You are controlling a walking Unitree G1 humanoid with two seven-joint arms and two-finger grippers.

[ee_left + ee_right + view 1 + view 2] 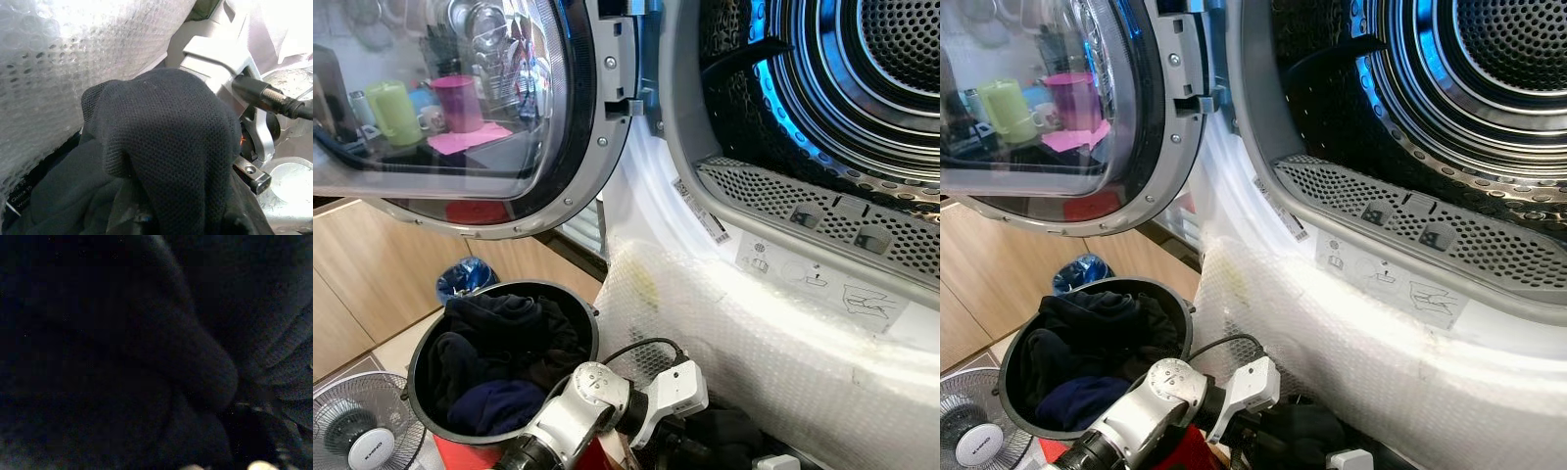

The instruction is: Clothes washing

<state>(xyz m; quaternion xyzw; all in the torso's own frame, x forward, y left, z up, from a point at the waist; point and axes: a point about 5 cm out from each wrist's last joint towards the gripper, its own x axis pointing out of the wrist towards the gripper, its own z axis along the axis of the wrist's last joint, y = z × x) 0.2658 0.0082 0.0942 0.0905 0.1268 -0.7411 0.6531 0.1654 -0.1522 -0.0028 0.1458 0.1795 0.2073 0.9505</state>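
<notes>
The machine's drum (862, 78) stands open at the upper right, and its round glass door (460, 108) is swung out to the left. A black round basket (419, 357) at the lower left holds dark clothes (499, 343). My left arm (592, 401) reaches right past the basket. Its wrist (674, 390) ends at a black garment (724, 436) low against the machine's front, and the gripper is buried in the cloth. In the left wrist view the black mesh garment (166, 147) bulges close, with my right wrist (220, 63) just behind it. The right wrist view is dark fabric (195, 357).
Bubble wrap (754, 343) covers the machine's front below the opening. A white floor fan (352, 431) stands at the bottom left, and a blue bag (465, 279) lies behind the basket. Wooden cabinet fronts (372, 274) run along the left under the door.
</notes>
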